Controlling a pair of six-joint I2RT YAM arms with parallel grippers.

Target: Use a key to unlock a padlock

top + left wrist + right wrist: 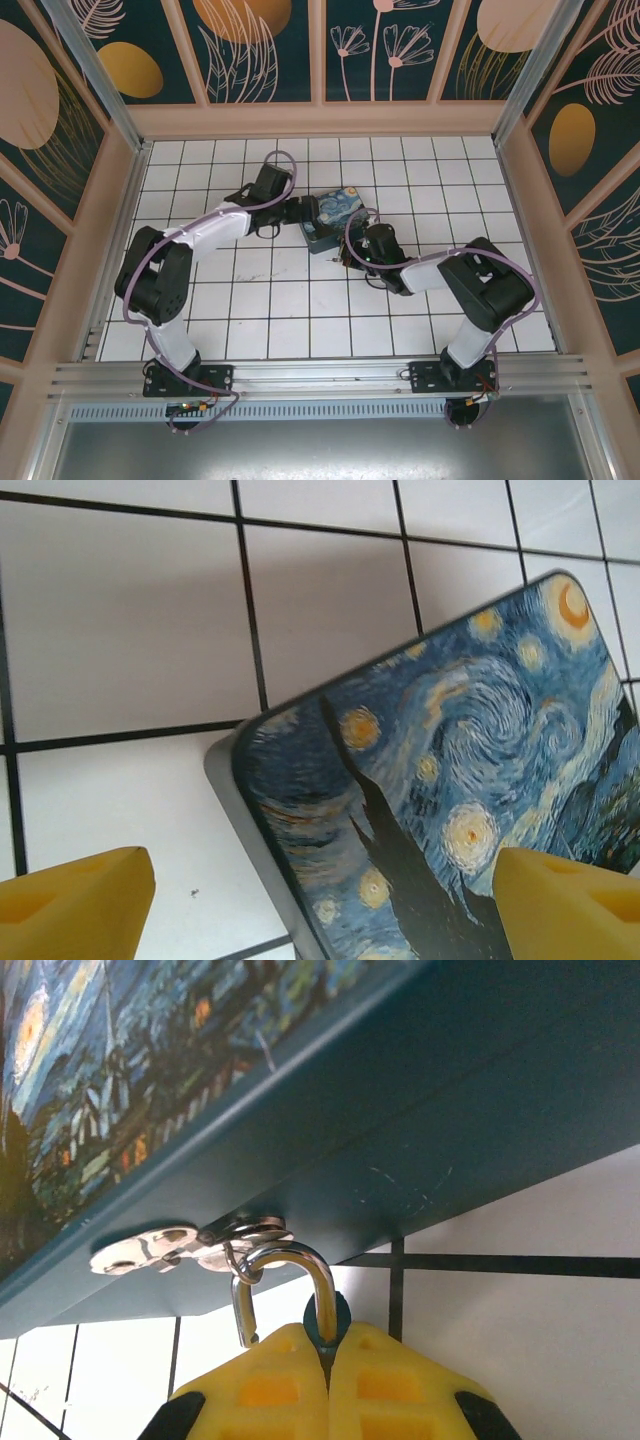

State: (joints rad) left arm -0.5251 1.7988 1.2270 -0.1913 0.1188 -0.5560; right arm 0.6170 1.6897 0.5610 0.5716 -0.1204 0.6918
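Hanging from the metal hasp (190, 1245) on the front wall of the starry-night box (450, 1090), the padlock (325, 1310) sits just below the box's lower edge. Its silvery shackle loops through the hasp ring, and a sliver of teal body shows between the yellow fingers (270, 1390) of the right gripper (328, 1345). Those fingers are pressed together, clenched on the padlock's body, with the shackle rising straight out of the seam between them. Whether the shackle is latched or sprung cannot be told, as its left leg ends at the finger's edge.

The box is closed: its painted lid lies flat on the dark teal walls, so the inside is hidden. From above, the box (335, 215) rests on the white tiled table (250, 300) near the middle, between the two arms. The right gripper (350, 250) reaches its near side, and the left gripper (300, 210) is at its left end.

In the left wrist view, the left gripper (320, 910) hangs over a rounded corner of the lid (470, 760) with its jaws spread wide and nothing between them. One yellow fingertip (75, 900) is over bare tile (120, 630) and the other over the painted surface. The padlock's front face is too hidden by the right fingers to make out.
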